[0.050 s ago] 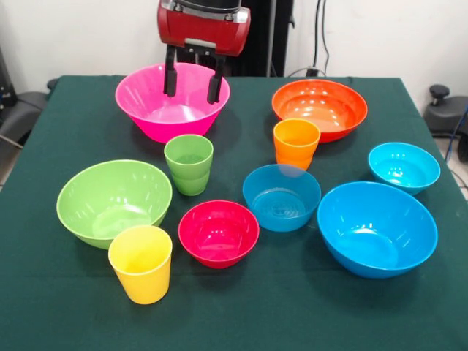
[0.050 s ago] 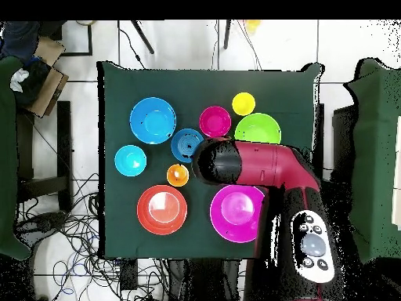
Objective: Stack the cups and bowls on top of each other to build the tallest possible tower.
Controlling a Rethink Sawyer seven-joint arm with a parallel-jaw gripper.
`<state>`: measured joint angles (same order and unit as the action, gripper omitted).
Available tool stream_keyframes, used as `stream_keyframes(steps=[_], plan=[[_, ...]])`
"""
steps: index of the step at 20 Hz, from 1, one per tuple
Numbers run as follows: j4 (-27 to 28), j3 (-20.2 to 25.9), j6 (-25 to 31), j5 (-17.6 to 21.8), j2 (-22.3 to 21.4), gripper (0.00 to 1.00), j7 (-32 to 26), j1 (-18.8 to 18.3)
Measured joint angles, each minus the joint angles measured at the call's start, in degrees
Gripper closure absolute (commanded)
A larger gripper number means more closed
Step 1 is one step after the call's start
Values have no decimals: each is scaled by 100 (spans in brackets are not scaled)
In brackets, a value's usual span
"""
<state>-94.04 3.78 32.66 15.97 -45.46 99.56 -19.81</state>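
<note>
Ten containers are sitting apart on the green table (image 1: 307, 314), and we are seeing every one empty. We are watching the gripper (image 1: 193, 82) hanging over the green cup, fingers spread wide, holding nothing. We are finding the green cup (image 1: 189, 164) just in front of the pink bowl, the orange cup (image 1: 296, 142) beside the orange bowl (image 1: 322, 108), nothing stacked yet.
</note>
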Motion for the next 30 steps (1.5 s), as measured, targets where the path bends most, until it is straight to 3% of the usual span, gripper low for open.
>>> stream_keyframes(steps=[13,30], plan=[[65,-1,0,5,158,0,0,75],[215,-59,-549,4,875,0,0,279]])
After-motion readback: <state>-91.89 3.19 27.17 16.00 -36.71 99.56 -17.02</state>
